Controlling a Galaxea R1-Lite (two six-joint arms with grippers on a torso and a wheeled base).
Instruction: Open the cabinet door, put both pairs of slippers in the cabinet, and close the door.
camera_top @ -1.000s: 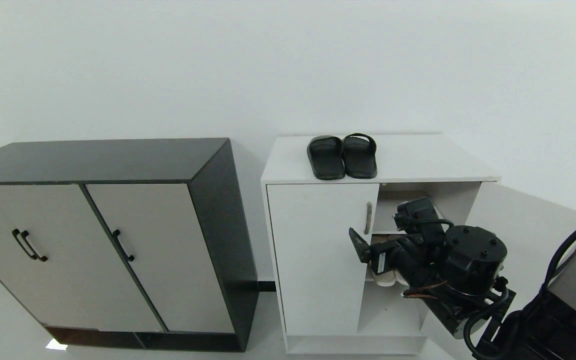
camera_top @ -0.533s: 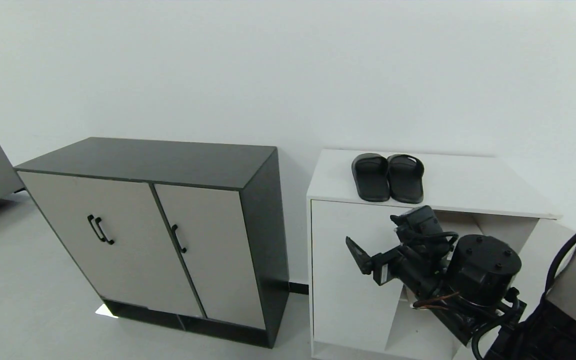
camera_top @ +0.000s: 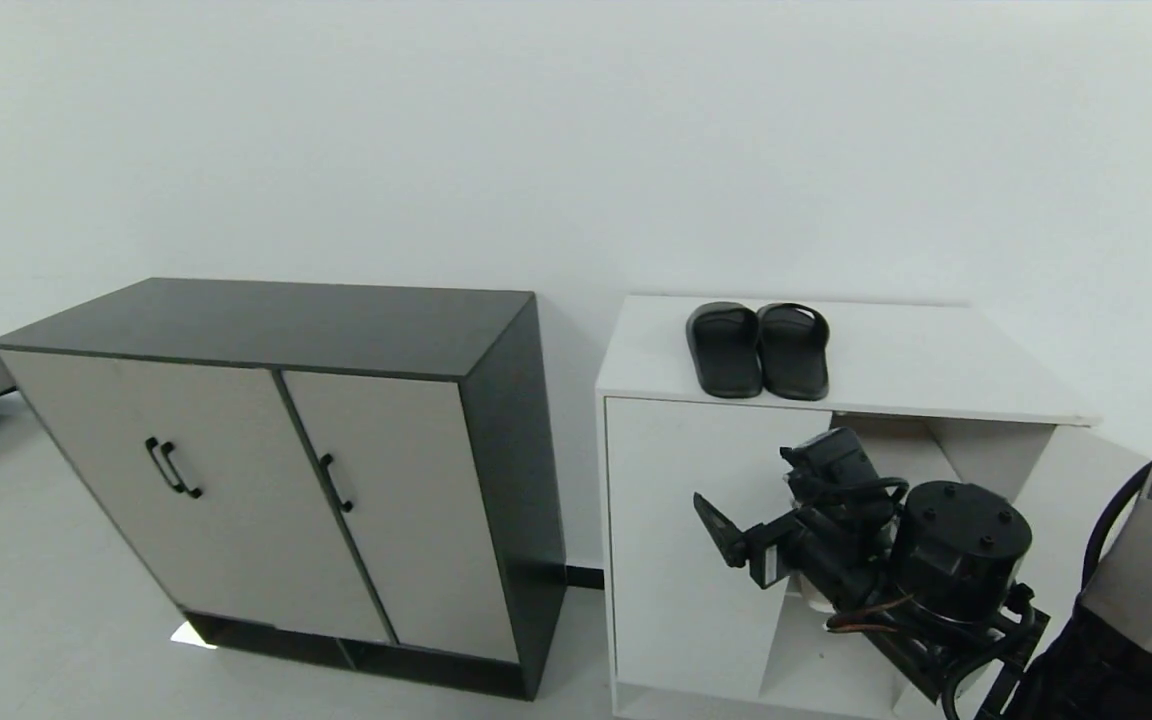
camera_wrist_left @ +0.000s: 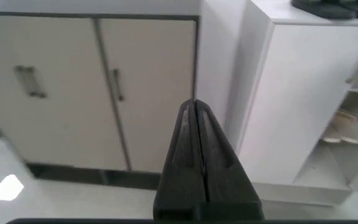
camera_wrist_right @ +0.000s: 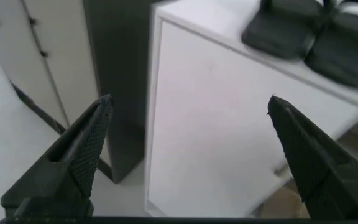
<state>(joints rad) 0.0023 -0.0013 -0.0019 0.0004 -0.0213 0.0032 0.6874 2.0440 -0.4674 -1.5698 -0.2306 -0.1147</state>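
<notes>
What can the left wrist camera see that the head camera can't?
Left wrist camera's extras: the left gripper, shut, the door handle, and a clear look at the pale slippers on the shelf inside.

Head camera's extra: the right arm.

Both show: the black slippers on the white cabinet, and the grey doors beside it.

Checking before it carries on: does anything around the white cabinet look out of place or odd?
The black slippers sit on top of the white cabinet, not inside, while a light pair lies on a shelf inside. Nothing looks tilted, spilled or damaged.
</notes>
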